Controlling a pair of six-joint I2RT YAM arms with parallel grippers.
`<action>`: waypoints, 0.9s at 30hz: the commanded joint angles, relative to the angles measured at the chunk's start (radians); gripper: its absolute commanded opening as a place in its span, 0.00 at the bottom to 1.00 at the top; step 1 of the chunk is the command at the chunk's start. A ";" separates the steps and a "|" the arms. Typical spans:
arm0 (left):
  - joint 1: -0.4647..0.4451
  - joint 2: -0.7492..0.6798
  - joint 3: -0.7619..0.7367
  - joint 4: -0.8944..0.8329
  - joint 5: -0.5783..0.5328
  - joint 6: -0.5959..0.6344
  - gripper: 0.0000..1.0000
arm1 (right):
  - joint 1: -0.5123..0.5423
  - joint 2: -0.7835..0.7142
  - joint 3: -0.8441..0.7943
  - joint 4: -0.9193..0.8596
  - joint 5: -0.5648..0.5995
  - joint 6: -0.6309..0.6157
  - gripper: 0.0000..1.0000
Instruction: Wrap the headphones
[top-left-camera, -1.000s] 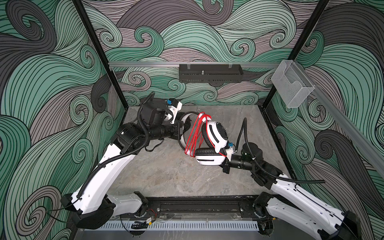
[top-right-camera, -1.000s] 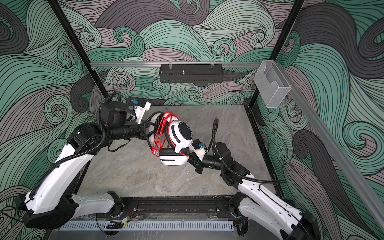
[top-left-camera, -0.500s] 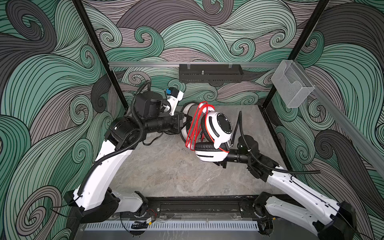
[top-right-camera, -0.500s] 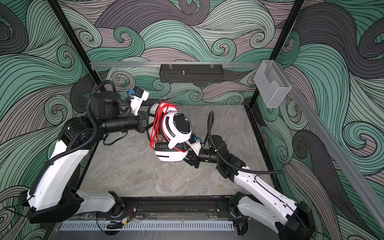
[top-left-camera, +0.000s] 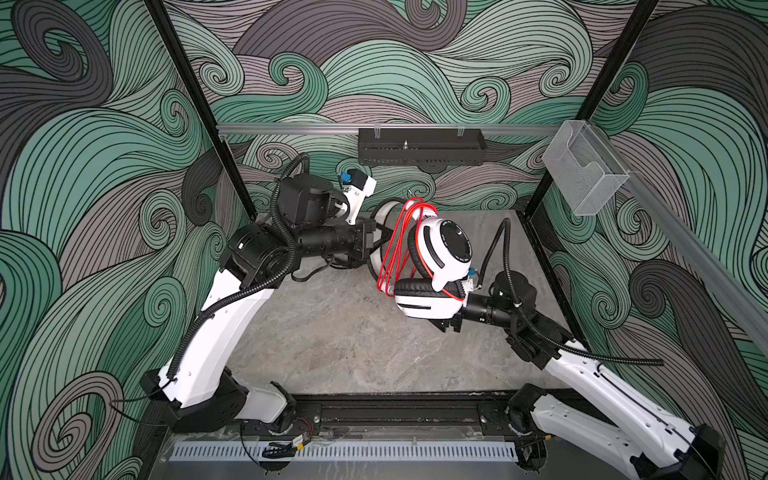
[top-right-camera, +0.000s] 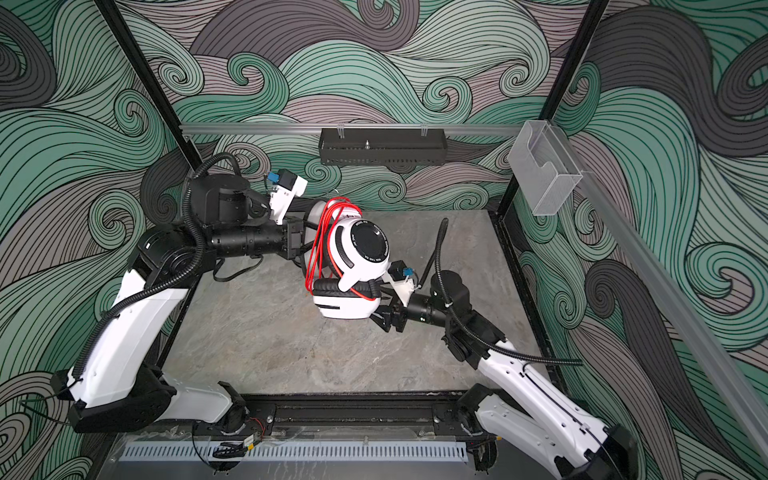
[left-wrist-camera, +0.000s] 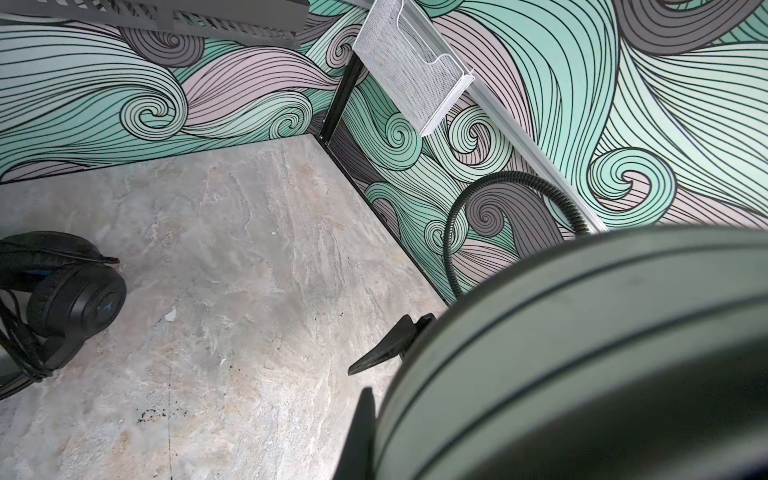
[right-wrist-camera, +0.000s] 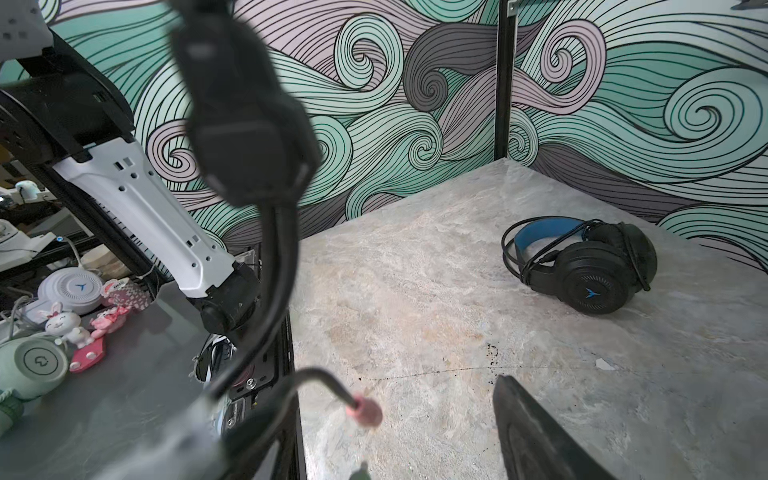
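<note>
Carried toward back wall since a second ago: white-and-black headset (top-left-camera: 444, 249), aloft over counter (top-left-camera: 332, 340), red cord (top-left-camera: 392, 249) looped round it. Black headset (right-wrist-camera: 582, 266) lying apart by wall. Left end effector (top-left-camera: 380, 237) clamped on headband; right end effector (top-right-camera: 384, 313) spread wide beside earcup, empty.

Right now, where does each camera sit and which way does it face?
Top views: high over the front edge, looking down on the table, left arm, right arm and the white-and-black headset.
Left wrist: on the left arm, facing the far right corner; the right arm's hose shows.
Right wrist: on the right arm, facing the far left corner; the left arm shows.
Shared: both wrist views catch the black headset on the table.
</note>
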 joint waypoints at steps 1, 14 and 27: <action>0.002 -0.004 0.054 0.076 0.080 -0.048 0.00 | -0.010 -0.025 -0.005 0.022 -0.013 0.023 0.74; 0.002 0.006 0.063 0.109 0.112 -0.073 0.00 | -0.024 0.058 0.022 0.122 -0.046 0.071 0.71; 0.002 0.011 0.057 0.141 0.139 -0.099 0.00 | -0.039 0.056 0.021 0.161 -0.079 0.096 0.70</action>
